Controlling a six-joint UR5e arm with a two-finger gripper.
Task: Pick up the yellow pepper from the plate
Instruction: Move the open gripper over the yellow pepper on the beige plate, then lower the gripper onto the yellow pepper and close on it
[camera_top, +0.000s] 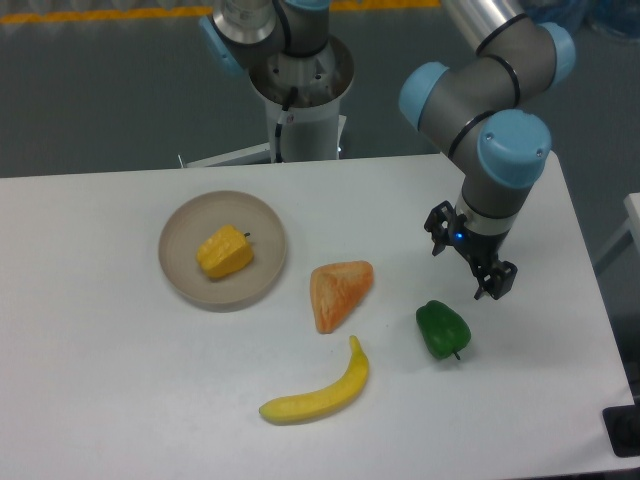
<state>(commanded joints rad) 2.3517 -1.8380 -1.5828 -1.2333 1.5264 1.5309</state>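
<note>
we saw the small yellow-orange bell pepper (224, 251) lying on the round beige plate (180, 268) toward the white table's (100, 380) left edge; our black two-finger gripper (466, 258) hung spread and empty near the right edge
</note>
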